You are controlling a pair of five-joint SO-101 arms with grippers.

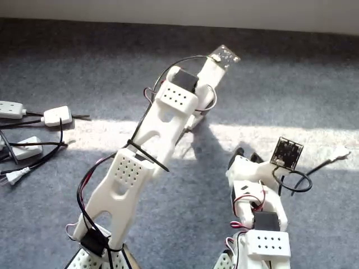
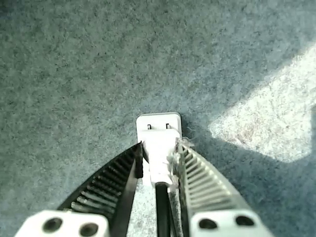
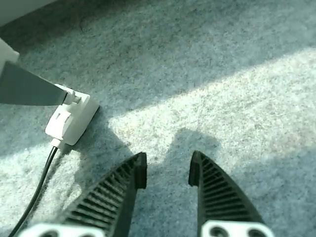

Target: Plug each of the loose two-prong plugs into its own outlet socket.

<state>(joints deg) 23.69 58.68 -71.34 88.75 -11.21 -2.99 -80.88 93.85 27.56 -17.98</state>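
Grey carpet (image 1: 314, 84) lies under both arms. Left end effector (image 2: 159, 155) is clamped on a white two-prong plug (image 2: 159, 129), prongs pointing away from it. Right end effector (image 3: 168, 170) hovers over carpet, jaws apart.

Floor: grey-blue short-pile carpet (image 1: 291, 84) across the whole work area. An off-white strip of wall (image 1: 168, 10) runs along the far edge (material cannot be told). A bright band of sunlight (image 1: 258, 137) crosses the carpet from side to side, with dark shadows breaking it.
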